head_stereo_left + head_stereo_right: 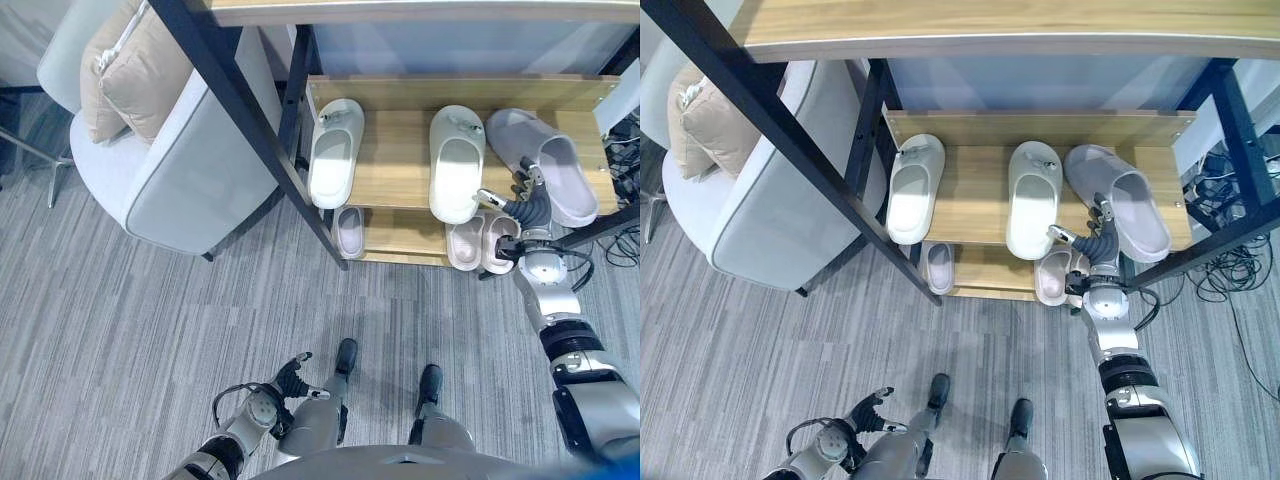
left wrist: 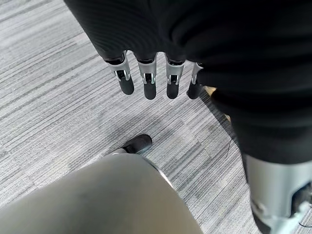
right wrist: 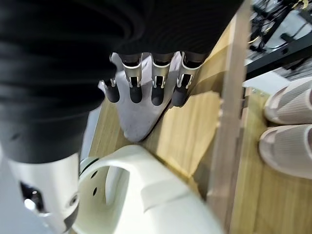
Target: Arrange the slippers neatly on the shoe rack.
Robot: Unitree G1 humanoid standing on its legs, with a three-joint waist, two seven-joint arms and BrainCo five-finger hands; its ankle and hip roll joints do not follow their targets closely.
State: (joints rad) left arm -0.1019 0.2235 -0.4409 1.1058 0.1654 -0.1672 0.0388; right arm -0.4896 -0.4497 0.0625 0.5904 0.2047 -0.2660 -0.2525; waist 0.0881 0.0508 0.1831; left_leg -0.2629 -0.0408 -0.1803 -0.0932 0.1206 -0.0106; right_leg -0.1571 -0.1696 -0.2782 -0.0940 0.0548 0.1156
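We read no writing on anything. Our right hand (image 1: 1102, 243), fingers loose and holding nothing, hovers at the shoe rack (image 1: 970, 200) edge; the grey slipper (image 1: 1120, 200) lies at its one o'clock, the white slipper (image 1: 1032, 200) at ten. Our left hand (image 1: 292, 378) hangs relaxed over the carpet (image 1: 120, 330).

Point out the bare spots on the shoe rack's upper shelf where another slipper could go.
Widest bare wood on the upper shelf lies between the left white slipper and the middle white slipper. The right end is crowded: grey slipper angled, right hand beside it.
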